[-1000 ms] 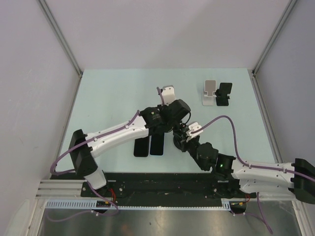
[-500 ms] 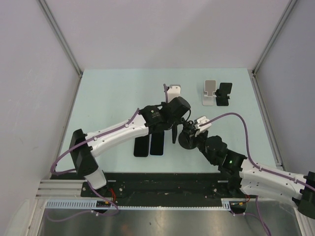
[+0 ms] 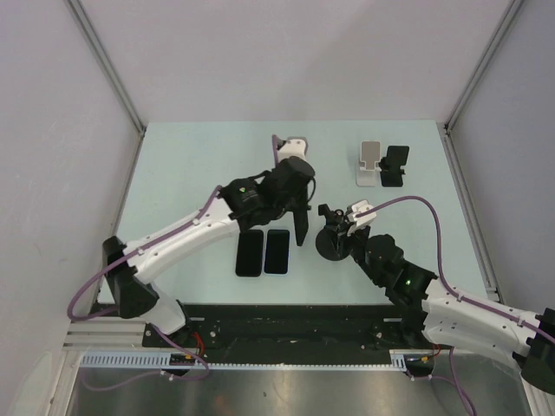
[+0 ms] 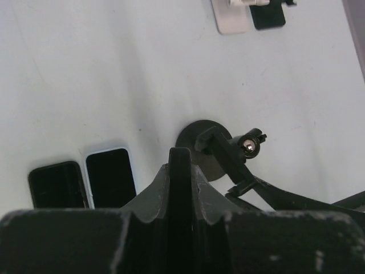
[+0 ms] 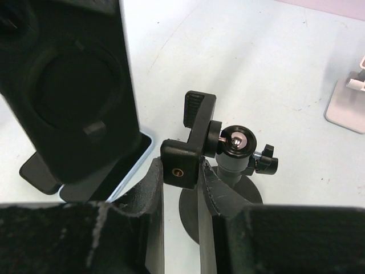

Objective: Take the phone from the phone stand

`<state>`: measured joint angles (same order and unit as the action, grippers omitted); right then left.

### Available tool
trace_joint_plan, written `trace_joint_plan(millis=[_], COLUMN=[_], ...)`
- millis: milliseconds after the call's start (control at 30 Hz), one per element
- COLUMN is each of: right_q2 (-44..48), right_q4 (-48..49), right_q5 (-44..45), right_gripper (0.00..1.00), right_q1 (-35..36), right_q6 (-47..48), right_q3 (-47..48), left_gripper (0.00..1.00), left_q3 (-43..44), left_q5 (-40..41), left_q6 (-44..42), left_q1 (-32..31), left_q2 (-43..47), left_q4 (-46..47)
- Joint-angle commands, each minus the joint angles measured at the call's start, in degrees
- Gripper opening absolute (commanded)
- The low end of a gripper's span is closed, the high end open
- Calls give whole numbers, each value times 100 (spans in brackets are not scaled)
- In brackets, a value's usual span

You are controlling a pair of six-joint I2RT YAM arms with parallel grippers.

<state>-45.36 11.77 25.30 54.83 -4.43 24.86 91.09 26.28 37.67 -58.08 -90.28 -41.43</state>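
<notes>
The phone (image 3: 301, 227), dark and upright on its edge, hangs above the table in my left gripper (image 3: 297, 206), which is shut on it. In the left wrist view its thin edge (image 4: 180, 177) runs between the fingers. The black phone stand (image 3: 329, 248) stands just right of it on a round base, its clamp holding nothing. My right gripper (image 5: 180, 171) is shut on the lower block of the stand's clamp (image 5: 181, 161), beside the ball head (image 5: 236, 142). The phone's back (image 5: 74, 97) fills the upper left of the right wrist view, apart from the stand.
Two more dark phones (image 3: 249, 252) (image 3: 277, 251) lie flat side by side left of the stand. A white stand (image 3: 370, 165) and a small black stand (image 3: 395, 165) sit at the back right. Grey walls close in the table's sides and back.
My left gripper has carried the phone up, away from the stand's clamp. The right gripper has stayed at the stand, its jaws slightly wider.
</notes>
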Motion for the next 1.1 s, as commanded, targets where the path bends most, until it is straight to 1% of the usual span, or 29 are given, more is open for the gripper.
trace_joint_plan(millis=[0, 100, 133, 233, 267, 333, 367, 400, 433, 467, 500, 567, 600, 633, 667, 700, 733, 767, 833, 867, 900, 933, 1000, 1033, 1067], right_q2=[54, 54, 63, 72, 54, -16, -138, -209, -305, -550, -683, -1034, -1419, -1605, -1790, -2201, -2396, -2624, -3213, -3390, -3565, -3950, -4338, -4654, -4831], right_q4=[-87, -96, -79, 44, 149, 299, 430, 501, 580, 755, 835, 1028, 1081, 1204, 1292, 1388, 1546, 1609, 1757, 1811, 1846, 1864, 1882, 1934, 2021], right_q5=[-165, -437, -473, -789, -929, -1386, -1570, -1972, -2185, -2640, -2818, -3230, -3372, -3513, -3897, -4119, -4347, -4880, -5428, -5891, -6105, -6298, -6878, -7342, -7529], right_gripper=[0, 1, 1, 1, 0, 0, 0, 0, 0, 0, 0, 0, 0, 0, 0, 0, 0, 0, 0, 0, 0, 0, 0, 0, 0], right_q1=[-262, -411, -446, -674, -875, -1131, -1271, -1569, -1711, -1860, -2140, -2353, -2537, -2652, -2766, -3028, -3170, -3293, -3644, -3750, -3830, -3996, -4172, -4365, -4445], right_q6=[223, 389, 416, 425, 434, 434, 582, 592, 636, 662, 688, 863, 943, 1004, 1118, 1137, 1154, 1155, 1163, 1216, 1277, 1321, 1304, 1269, 1199], right_q3=[150, 142, 150, 159, 151, 194, 238, 291, 361, 518, 624, 983, 1107, 1222, 1484, 1600, 1740, 2028, 2355, 2478, 2784, 2926, 3391, 3550, 3665], left_gripper=[0, 0, 0, 0, 0, 0, 0, 1, 0, 1, 0, 0, 0, 0, 0, 0, 0, 1, 0, 0, 0, 0, 0, 0, 0], left_q3=[-108, -363, -425, -644, -784, -943, -1118, -1224, -1329, -1583, -1707, -2005, -2068, -2147, -2165, -2200, -2244, -2271, -2385, -2394, -2403, -2420, -2447, -2473, -2482], left_q5=[-237, -501, -623, -651, -616, -598, -615, -616, -598, -607, -624, -624, -624, -616, -563, -441, -362, -282, -89, -27, 69, 105, 158, 210, 245], left_q6=[-409, -716, -891, -1374, -1472, -1718, -1789, -1842, -1929, -1974, -2026, -2053, -2097, -2123, -2141, -2185, -2194, -2203, -2211, -2211, -2246, -2247, -2255, -2255, -2255], left_q1=[490, 929, 1174, 1579, 1668, 1983, 2072, 2151, 2283, 2336, 2380, 2477, 2495, 2556, 2574, 2626, 2644, 2653, 2688, 2697, 2706, 2723, 2776, 2785, 2811], left_q2=[801, 1117, 1292, 1617, 1706, 1829, 1952, 2005, 2066, 2180, 2242, 2339, 2427, 2454, 2471, 2515, 2533, 2559, 2586, 2577, 2568, 2568, 2559, 2559, 2542], left_q4=[197, 197, 205, 197, 205, 223, 232, 258, 293, 406, 469, 652, 697, 715, 759, 768, 794, 820, 864, 882, 882, 891, 909, 935, 944])
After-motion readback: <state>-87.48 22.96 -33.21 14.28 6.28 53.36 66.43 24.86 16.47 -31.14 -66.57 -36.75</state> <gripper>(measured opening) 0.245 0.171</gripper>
